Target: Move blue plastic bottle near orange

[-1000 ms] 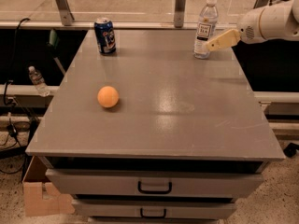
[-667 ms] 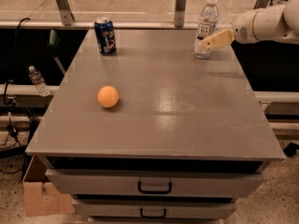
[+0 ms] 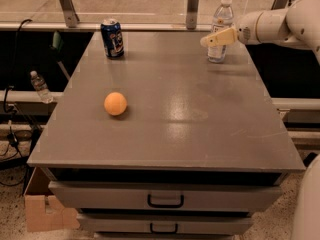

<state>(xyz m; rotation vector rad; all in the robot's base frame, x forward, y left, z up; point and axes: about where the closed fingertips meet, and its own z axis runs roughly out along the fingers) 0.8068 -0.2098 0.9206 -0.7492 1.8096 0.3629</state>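
Note:
The blue plastic bottle, clear with a white cap and a dark label, stands upright at the far right corner of the grey table. My gripper reaches in from the right on a white arm. Its cream tip lies across the front of the bottle at mid-height. Whether it touches the bottle does not show. The orange sits on the left half of the table, well away from the bottle and gripper.
A blue soda can stands at the far left of the table. A tiny clear bottle lies on a ledge to the left, below table level. Metal posts and a rail run behind the table. Drawers face the front.
My gripper has moved left, from beside the bottle's right side to across its front. The bottle, orange and can have not moved.

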